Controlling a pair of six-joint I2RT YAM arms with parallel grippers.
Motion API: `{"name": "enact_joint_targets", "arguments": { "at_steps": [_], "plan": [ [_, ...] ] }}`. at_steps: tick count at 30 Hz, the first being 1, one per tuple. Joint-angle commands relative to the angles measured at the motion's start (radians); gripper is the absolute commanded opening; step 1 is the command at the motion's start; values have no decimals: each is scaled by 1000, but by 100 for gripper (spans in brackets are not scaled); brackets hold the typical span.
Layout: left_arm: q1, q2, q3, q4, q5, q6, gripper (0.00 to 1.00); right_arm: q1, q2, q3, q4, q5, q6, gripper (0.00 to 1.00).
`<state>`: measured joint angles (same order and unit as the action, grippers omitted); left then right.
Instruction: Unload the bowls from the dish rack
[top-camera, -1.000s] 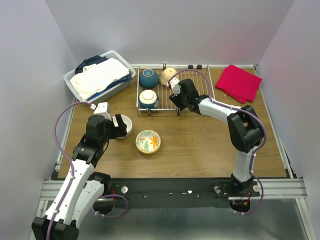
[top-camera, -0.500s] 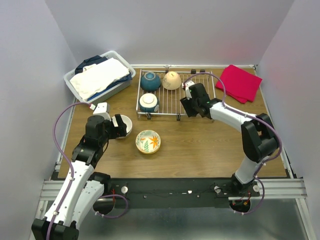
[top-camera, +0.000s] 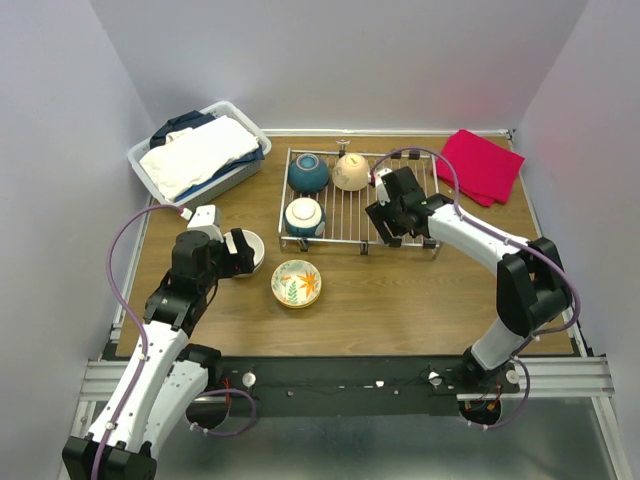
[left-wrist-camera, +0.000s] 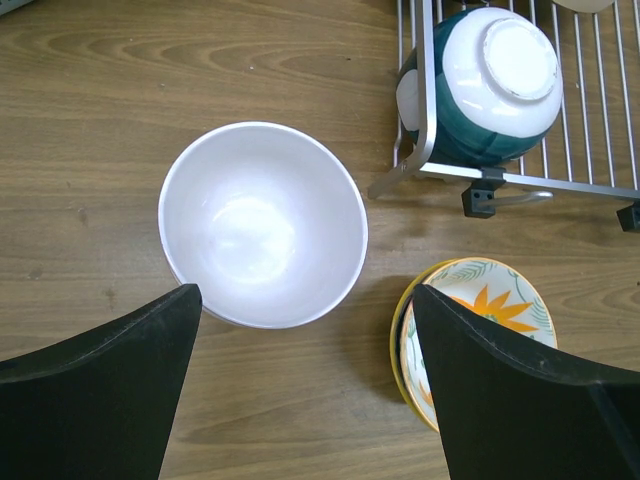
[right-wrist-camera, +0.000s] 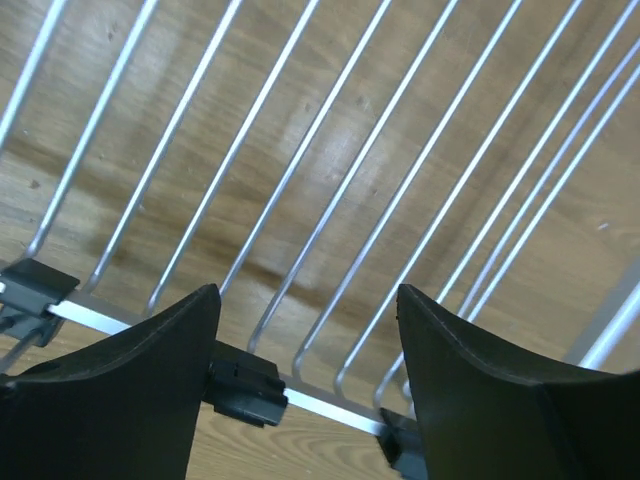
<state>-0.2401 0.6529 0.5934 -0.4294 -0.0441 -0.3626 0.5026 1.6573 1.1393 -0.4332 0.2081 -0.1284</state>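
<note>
The silver wire dish rack (top-camera: 400, 205) holds three bowls: a teal one (top-camera: 308, 172), a beige one (top-camera: 351, 172) and an upturned teal bowl with a white base (top-camera: 304, 216). A white bowl (top-camera: 251, 247) and an orange-green floral bowl (top-camera: 296, 283) stand on the table. My left gripper (top-camera: 238, 254) is open and empty just above the white bowl's (left-wrist-camera: 262, 225) near side, with the floral bowl (left-wrist-camera: 478, 300) by its right finger. My right gripper (top-camera: 385, 224) is open, and its fingers straddle the rack's front rim (right-wrist-camera: 330, 405) and wires.
A white plastic basket (top-camera: 143, 165) of folded cloth stands at the back left. A red cloth (top-camera: 478, 165) lies at the back right. A black clip (right-wrist-camera: 245, 392) sits on the rack's front rim beside my right gripper's left finger.
My right gripper has moved right and toward the near edge. The rack with its three bowls has shifted the same way. The left arm has not moved.
</note>
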Motion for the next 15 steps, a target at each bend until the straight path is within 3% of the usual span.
{"name": "enact_joint_targets", "arguments": {
  "at_steps": [1, 5, 15],
  "plan": [
    [-7, -6, -9, 21, 3, 8, 95, 8, -7, 140, 2, 14, -160, 89],
    [-7, -4, -7, 24, 1, 7, 95, 19, 56, 226, 71, -13, -301, 100],
    [-7, 4, -4, 17, -20, 8, 95, 50, 254, 395, 223, -59, -586, 100]
  ]
}}
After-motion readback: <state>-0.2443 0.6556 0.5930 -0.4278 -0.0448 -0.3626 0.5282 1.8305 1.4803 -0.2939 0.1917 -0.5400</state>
